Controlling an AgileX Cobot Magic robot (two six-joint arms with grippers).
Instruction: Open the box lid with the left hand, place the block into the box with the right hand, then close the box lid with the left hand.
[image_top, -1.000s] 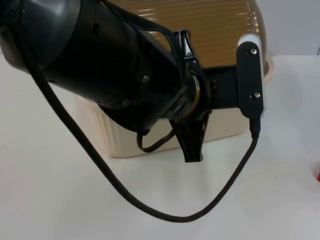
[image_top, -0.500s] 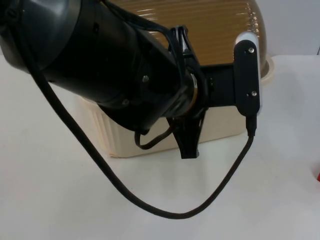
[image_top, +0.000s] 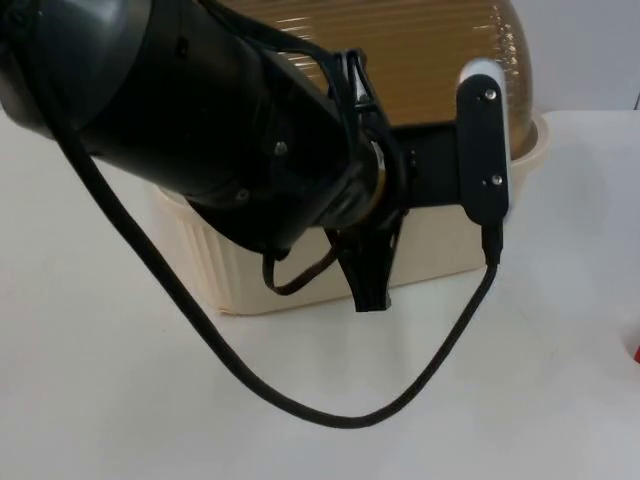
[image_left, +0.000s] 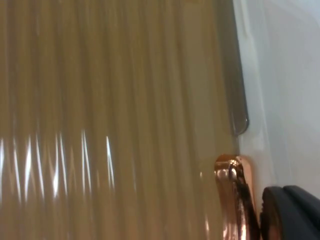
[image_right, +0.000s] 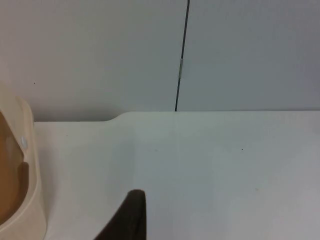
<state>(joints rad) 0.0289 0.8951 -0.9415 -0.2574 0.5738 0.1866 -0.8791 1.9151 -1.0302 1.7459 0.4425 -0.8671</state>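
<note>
Box: cream ribbed plastic, on white table, directly behind and beneath left gripper. Amber ribbed translucent lid closed, resting on box rim, just behind the claw. Left gripper at box front wall, black fingers pointing down; open or closed — cannot tell, arm body blocks it. Left wrist view: lid ribs close up, copper-coloured latch beside fingertip, possibly touching. Right gripper hovers over table, beside box corner; finger state unclear. Grey partition wall beyond.
</note>
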